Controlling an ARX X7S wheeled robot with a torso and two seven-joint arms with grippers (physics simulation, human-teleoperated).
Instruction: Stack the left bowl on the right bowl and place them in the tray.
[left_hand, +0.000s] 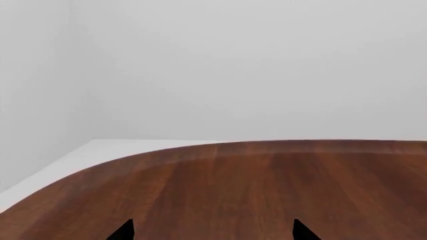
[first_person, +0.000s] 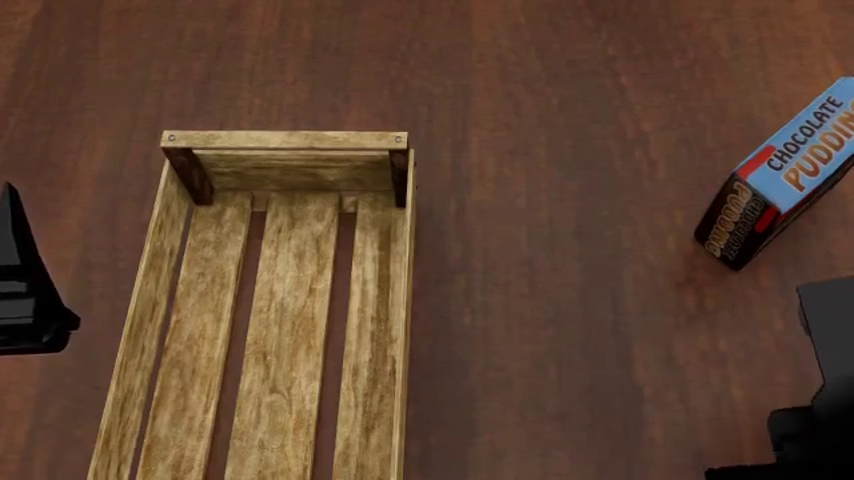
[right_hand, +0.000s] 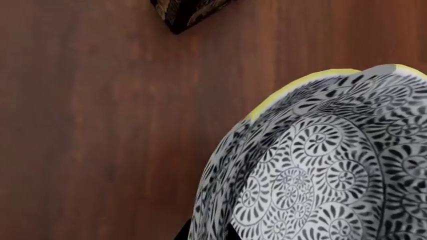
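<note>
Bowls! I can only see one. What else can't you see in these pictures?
- Second bowl: only a yellow edge shows behind the patterned bowl in the right wrist view.
- Bowls: outside the head view's frame.
- Right gripper: the patterned bowl fills the right wrist view, so its jaws can't be judged.
- Tray: near end cut off by the head view's edge.
- Pudding box: partly cut off by the head view's edge.

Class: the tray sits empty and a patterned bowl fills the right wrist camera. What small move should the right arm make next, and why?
Probably carry the bowl left, toward the tray. The bowl sits right at the right gripper, seemingly with a yellow rim beneath it, so the stack may be done. The tray holds nothing, and the left gripper faces only bare table.
</note>
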